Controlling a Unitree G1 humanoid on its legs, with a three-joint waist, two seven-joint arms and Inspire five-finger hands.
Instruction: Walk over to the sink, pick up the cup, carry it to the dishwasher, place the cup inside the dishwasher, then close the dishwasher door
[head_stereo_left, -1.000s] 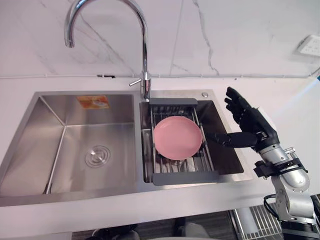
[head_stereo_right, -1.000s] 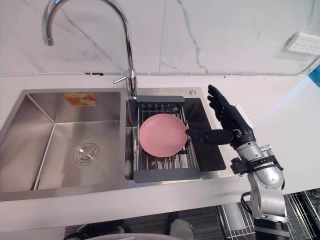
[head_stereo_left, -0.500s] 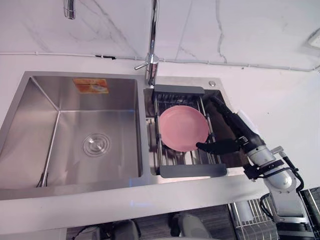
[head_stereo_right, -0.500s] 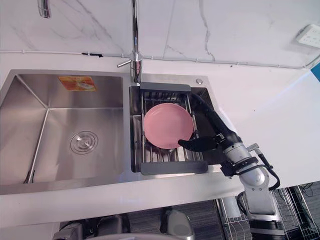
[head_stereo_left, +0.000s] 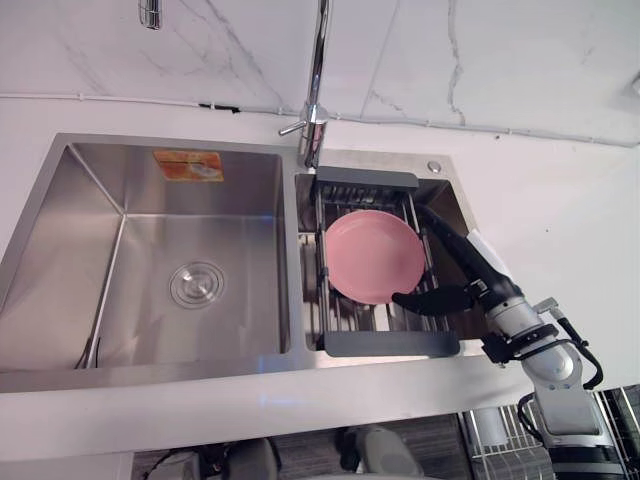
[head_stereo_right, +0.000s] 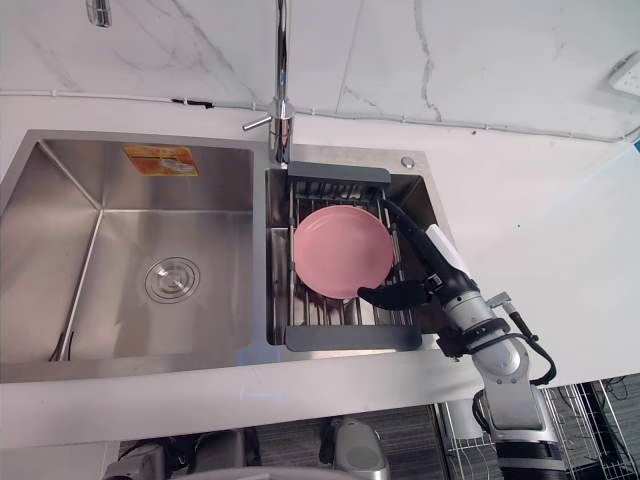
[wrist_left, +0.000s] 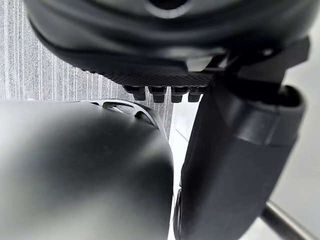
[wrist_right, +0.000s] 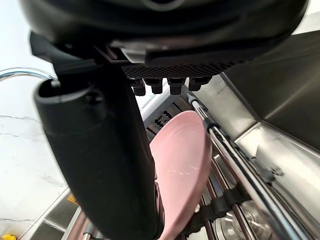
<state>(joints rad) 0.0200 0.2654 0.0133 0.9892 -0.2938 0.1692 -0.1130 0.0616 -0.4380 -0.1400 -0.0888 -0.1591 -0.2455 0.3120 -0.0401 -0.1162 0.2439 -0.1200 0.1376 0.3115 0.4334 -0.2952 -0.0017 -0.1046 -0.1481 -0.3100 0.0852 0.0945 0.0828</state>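
- One step looks done: the robot is at the sink (head_stereo_left: 180, 142). Lifting, carrying, loading and shutting the dishwasher door are all left.
- No cup is visible; a pink dish (head_stereo_left: 377, 256) lies in the dark rack (head_stereo_left: 390, 344) over the right basin.
- Right hand (head_stereo_left: 475, 283) is beside the dish, fingers straight, thumb at its near rim, grasping nothing.
- Left hand (wrist_left: 165, 40): whether it is open or closed cannot be told.
- Dish faces up, nearly flat; being round, it has no long axis.

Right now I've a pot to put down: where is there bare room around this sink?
Left basin is bare around its drain; so is the counter right of the right basin, which is crowded: rack, pink plate, right hand.
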